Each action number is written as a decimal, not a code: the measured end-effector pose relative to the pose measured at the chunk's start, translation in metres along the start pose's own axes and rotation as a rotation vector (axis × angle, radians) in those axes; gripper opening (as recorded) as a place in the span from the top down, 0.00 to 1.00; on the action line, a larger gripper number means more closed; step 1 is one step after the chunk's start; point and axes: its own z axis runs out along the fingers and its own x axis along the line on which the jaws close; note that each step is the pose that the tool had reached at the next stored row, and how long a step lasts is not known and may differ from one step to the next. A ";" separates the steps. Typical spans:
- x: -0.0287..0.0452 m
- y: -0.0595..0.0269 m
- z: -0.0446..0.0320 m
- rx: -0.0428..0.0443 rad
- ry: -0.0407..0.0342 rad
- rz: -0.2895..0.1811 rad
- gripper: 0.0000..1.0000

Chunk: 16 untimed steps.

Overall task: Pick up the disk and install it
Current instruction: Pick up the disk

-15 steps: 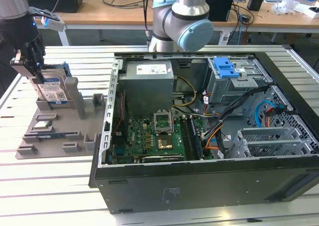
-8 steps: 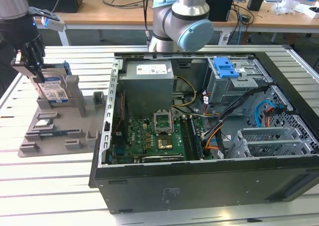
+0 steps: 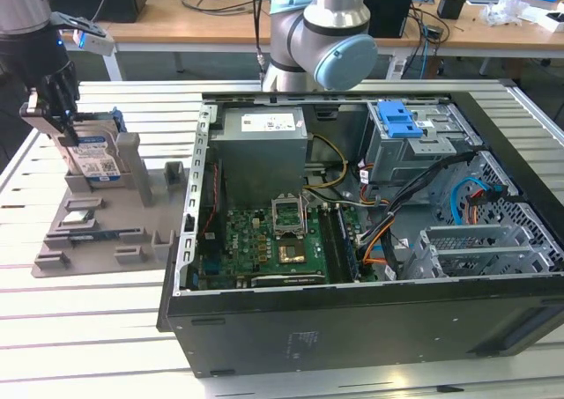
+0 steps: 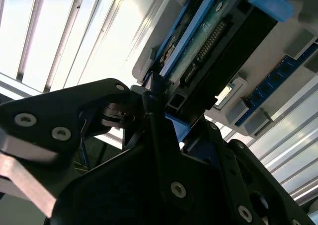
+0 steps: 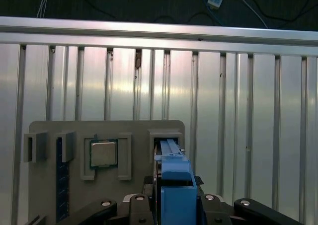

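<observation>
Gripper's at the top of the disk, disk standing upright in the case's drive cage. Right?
Not quite. The disk does stand upright, but in the grey holder outside the open case, on the exterior view's left. The gripper is at its top there, as the exterior view shows.

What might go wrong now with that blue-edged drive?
The gripper sits at the top of the disk, which stands upright in a slot of the grey holder; a crooked pull might jam it or drag the holder. Cables crowd the open computer case and might snag it.
</observation>
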 end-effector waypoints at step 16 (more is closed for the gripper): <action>-0.0004 0.0008 -0.0187 0.0000 0.0000 0.000 0.63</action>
